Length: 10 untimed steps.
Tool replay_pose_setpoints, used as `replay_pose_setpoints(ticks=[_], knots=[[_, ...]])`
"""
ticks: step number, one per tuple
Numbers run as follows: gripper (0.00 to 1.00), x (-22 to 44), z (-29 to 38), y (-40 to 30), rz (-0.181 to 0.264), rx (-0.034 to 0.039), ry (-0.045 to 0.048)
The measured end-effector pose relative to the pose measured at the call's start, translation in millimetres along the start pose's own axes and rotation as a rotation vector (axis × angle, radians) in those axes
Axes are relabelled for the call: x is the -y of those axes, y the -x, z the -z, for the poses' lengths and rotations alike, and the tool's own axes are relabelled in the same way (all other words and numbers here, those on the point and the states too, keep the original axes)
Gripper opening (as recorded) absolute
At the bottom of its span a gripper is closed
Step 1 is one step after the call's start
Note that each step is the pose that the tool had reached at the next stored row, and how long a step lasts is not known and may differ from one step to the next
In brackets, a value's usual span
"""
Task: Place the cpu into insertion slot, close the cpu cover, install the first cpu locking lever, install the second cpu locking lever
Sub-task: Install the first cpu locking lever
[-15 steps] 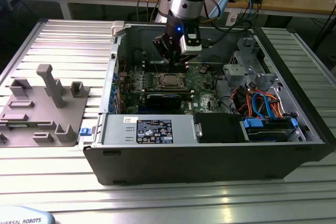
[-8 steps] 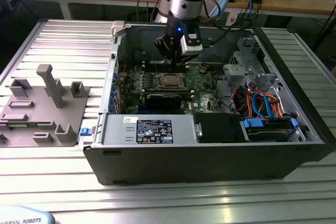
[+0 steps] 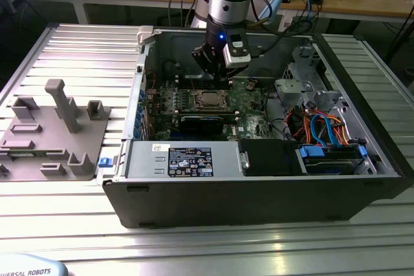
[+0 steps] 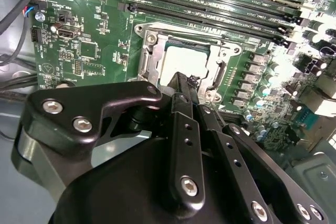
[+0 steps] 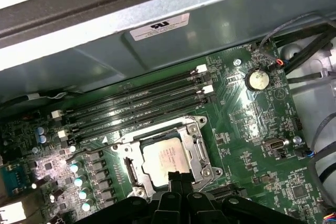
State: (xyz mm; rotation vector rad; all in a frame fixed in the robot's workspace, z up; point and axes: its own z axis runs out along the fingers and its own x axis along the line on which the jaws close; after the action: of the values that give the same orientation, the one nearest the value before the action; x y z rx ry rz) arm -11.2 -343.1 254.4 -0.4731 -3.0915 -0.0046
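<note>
The cpu [image 3: 208,99] lies flat in its socket on the green motherboard [image 5: 247,129], silvery top up, in both wrist views as well [image 4: 181,59] [image 5: 164,156]. The cpu cover [image 5: 198,148], a silver metal frame, lies down around it, and its cut-out leaves the chip's top showing [image 4: 151,59]. My gripper [image 3: 217,75] hangs just above the socket's edge inside the case. Its black fingers are pressed together at the tip [image 4: 185,83] [image 5: 178,176], with nothing between them. I cannot make out how the locking levers stand.
The open computer case [image 3: 259,192] stands on a ribbed metal table [image 3: 77,50]. Black memory slots [image 5: 136,103] run beside the socket. A long black card [image 3: 207,121] is in the exterior view's middle, and cables and a drive cage [image 3: 330,127] fill its right. A grey fixture [image 3: 52,134] stands outside the case on the exterior view's left.
</note>
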Motion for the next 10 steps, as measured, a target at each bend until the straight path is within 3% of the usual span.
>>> replay_pose_setpoints(ticks=[4, 10], knots=[[0.11, 0.0, -0.1, -0.1, 0.027, -0.004, 0.0122], [0.11, 0.0, 0.0, 0.0, 0.132, -0.0048, 0.0102]])
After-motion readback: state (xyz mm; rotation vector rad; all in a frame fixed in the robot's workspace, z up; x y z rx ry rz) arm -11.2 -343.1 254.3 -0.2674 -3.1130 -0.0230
